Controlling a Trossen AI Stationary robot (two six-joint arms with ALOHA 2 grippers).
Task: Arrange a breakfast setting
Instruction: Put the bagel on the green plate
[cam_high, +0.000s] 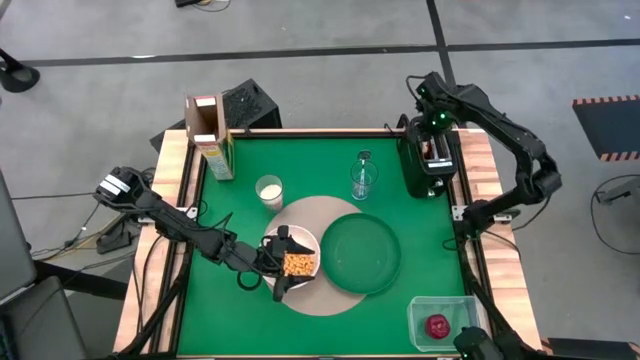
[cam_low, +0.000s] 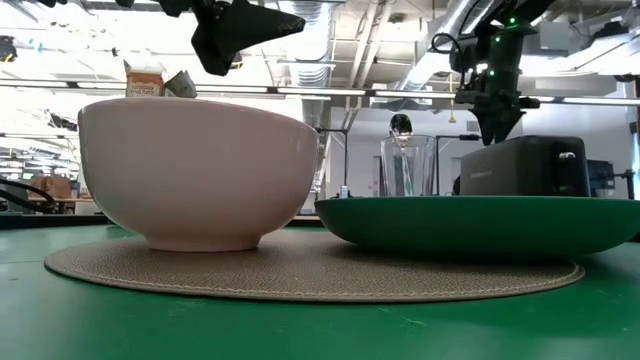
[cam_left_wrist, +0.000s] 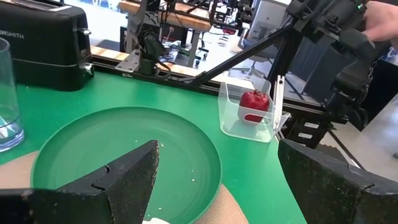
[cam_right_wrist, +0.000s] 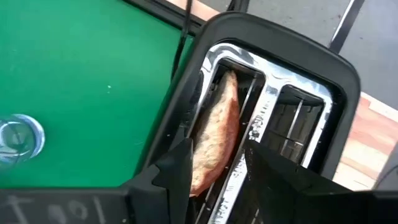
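A round tan mat (cam_high: 312, 212) holds a white bowl (cam_high: 300, 250) with orange cereal and a dark-green plate (cam_high: 360, 253). My left gripper (cam_high: 284, 262) hovers open over the bowl; its fingers (cam_left_wrist: 134, 174) spread wide. My right gripper (cam_right_wrist: 217, 158) is open over the black toaster (cam_high: 430, 165), pointing down. Its fingers stand either side of the toasted bread (cam_right_wrist: 216, 124), which sticks up out of a slot. A clear glass (cam_high: 364, 178) holds a spoon (cam_low: 400, 125). A clear glass of milk stands beside the mat. The red apple (cam_high: 437, 325) lies in a clear tub.
An open cereal box (cam_high: 212, 135) stands at the far left corner. The clear tub (cam_high: 440, 322) sits at the near right corner. The table has a raised wooden rim (cam_high: 170, 200). Bare green surface lies at the near left and the far middle.
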